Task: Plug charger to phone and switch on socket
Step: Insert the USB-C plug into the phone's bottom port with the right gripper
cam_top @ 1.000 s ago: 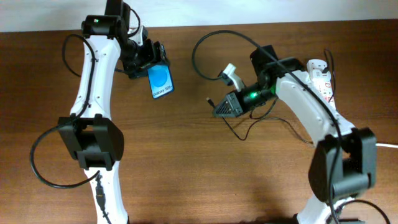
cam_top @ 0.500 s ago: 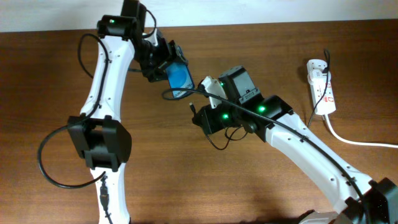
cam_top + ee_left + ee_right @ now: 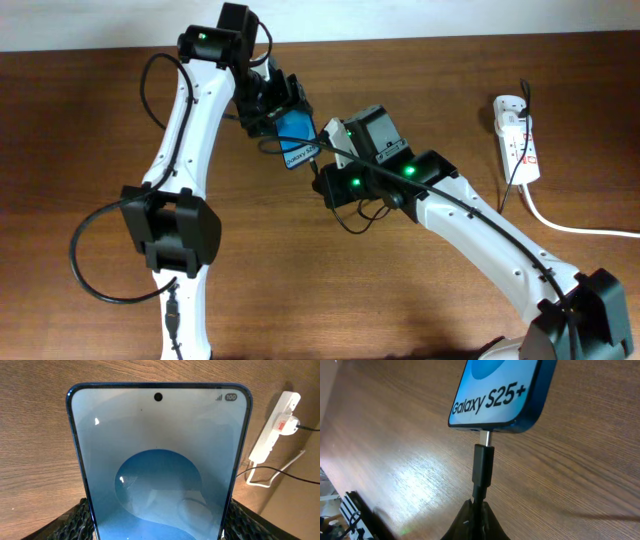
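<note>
My left gripper [image 3: 281, 112] is shut on the phone [image 3: 296, 134], a blue-screened smartphone held above the table; its screen fills the left wrist view [image 3: 159, 470], with my jaws [image 3: 159, 530] clamped on its sides. My right gripper [image 3: 322, 178] is shut on the charger [image 3: 482, 467], a thin black cable with a black plug. In the right wrist view my jaws [image 3: 479, 510] hold the plug upright, its metal tip touching the port at the phone's "Galaxy S25+" end [image 3: 497, 395]. The socket [image 3: 518, 137], a white power strip with red marks, lies at the far right.
The socket's thick white cord [image 3: 570, 226] runs to the right edge. Black cable loops [image 3: 365, 215] lie on the brown wooden table [image 3: 400, 300] under my right arm. The socket also shows in the left wrist view [image 3: 275, 425].
My left gripper carried the phone right and down toward the centre. My right gripper moved left with the charger plug, and its tip now meets the phone's bottom end.
</note>
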`<state>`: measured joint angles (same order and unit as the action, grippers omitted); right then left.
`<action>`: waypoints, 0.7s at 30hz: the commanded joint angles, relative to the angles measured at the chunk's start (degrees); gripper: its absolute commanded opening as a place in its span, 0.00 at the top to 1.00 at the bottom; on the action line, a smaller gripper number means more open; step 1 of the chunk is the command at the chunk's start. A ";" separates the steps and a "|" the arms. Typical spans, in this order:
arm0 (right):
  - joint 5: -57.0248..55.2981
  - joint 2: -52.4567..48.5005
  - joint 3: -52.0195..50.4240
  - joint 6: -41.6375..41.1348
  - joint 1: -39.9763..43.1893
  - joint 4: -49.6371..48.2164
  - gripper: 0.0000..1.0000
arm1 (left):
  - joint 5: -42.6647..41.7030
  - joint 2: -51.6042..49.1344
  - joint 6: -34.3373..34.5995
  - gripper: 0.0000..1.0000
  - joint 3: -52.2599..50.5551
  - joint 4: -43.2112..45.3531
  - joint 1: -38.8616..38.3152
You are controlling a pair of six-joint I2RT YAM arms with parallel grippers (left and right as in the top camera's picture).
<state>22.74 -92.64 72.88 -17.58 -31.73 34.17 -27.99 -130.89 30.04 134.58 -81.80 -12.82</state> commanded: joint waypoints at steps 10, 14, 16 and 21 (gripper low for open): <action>-0.94 -1.84 -0.39 -1.25 -1.33 0.94 0.96 | -0.61 0.61 -0.09 1.00 1.33 -0.31 -0.44; -0.39 -2.71 -0.35 -1.40 -1.42 0.24 0.96 | -0.02 0.61 -0.11 1.00 1.33 -0.31 -0.44; 1.07 -2.71 -0.35 -1.38 -1.42 0.04 0.96 | 0.02 0.61 -0.11 1.00 1.33 -0.31 -0.44; 2.27 -2.67 -0.09 -1.36 -1.42 -0.81 0.96 | 0.63 0.61 -0.11 1.00 1.33 -0.35 -0.44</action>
<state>24.08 -95.11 72.84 -18.96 -32.47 33.74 -27.14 -130.89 30.04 134.58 -82.06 -13.08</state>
